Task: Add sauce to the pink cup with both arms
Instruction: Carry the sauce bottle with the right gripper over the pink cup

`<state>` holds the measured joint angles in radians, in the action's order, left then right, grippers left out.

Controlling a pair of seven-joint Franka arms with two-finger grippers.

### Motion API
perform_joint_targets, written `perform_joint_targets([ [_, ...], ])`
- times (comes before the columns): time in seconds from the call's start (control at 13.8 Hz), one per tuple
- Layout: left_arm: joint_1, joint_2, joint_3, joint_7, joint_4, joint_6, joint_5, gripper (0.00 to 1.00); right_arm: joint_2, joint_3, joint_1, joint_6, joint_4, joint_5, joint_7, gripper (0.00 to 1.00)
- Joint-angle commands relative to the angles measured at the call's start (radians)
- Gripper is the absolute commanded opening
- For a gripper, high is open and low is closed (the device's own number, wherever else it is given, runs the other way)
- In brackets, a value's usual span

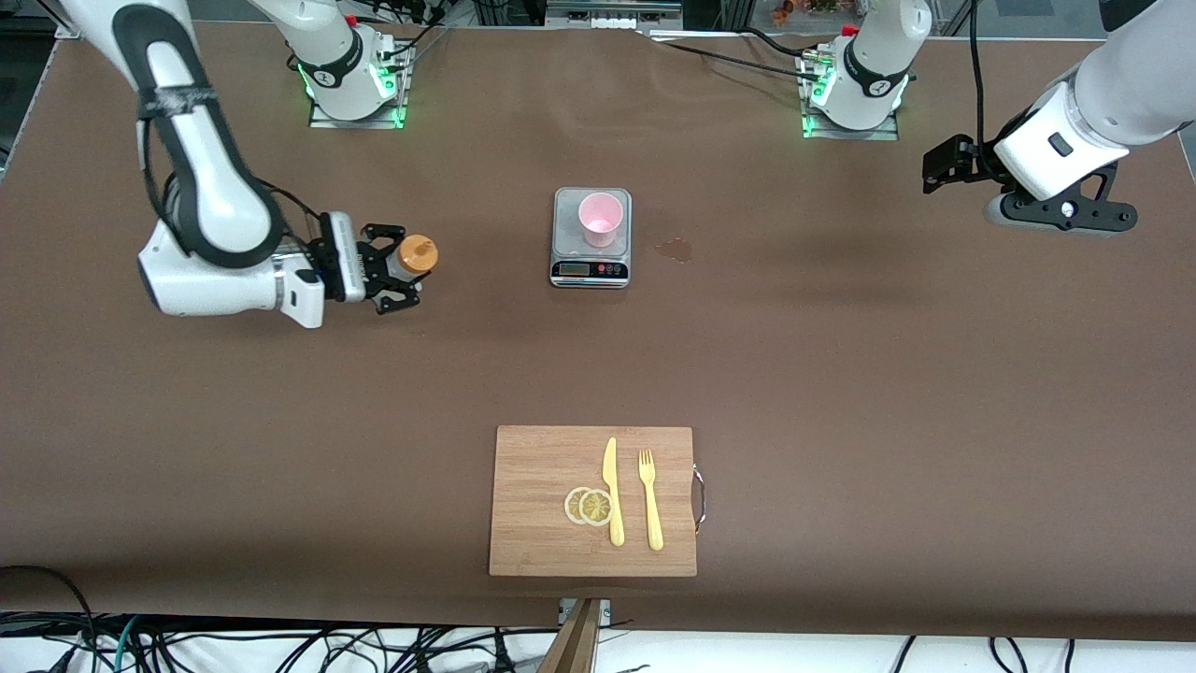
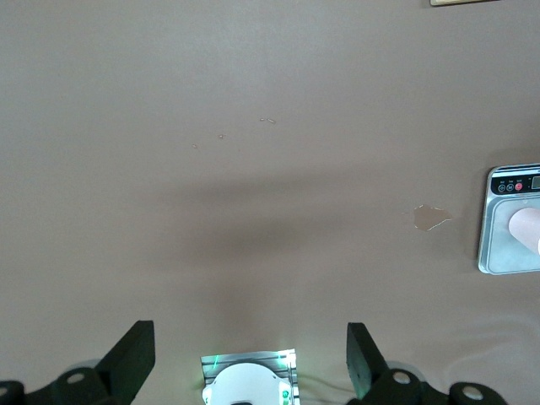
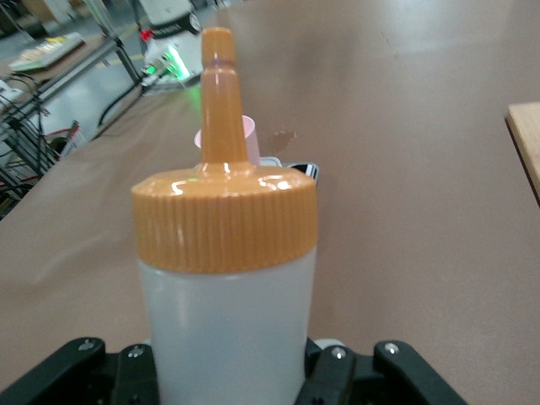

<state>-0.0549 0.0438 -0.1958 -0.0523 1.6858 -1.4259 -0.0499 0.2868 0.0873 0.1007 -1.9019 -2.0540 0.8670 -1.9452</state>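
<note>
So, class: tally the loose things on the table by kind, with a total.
Squeeze bottle: 1
Pink cup: 1
Scale: 1
Cutting board: 1
Lemon slices: 2
Plastic knife: 1
Plastic fork: 1
Total: 8

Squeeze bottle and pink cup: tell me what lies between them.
Only bare tabletop, in the front view, between the squeeze bottle in the right gripper and the pink cup.

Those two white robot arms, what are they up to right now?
The right arm's claw is shut on a small translucent squeeze bottle with an orange nozzle cap, upright, toward the right arm's end of the table. The small pale pink plastic cup stands on a steel kitchen scale mid-table. The left arm's claw waits open above the table's other end.
</note>
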Motion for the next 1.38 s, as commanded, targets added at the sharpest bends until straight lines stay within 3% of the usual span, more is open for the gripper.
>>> perform_joint_targets([
  [0.0, -0.005, -0.010, -0.007, 0.020, -0.029, 0.025, 0.021, 1.00, -0.072, -0.011, 0.103, -0.101, -0.041, -0.095, 0.208, 0.00],
  [0.51, -0.005, -0.010, -0.005, 0.022, -0.028, 0.035, 0.022, 1.00, -0.084, -0.008, 0.307, -0.213, -0.032, -0.399, 0.647, 0.00],
  [1.31, -0.003, -0.007, -0.011, 0.009, -0.028, 0.058, 0.021, 1.00, -0.009, -0.008, 0.525, -0.206, 0.034, -0.654, 1.055, 0.00],
])
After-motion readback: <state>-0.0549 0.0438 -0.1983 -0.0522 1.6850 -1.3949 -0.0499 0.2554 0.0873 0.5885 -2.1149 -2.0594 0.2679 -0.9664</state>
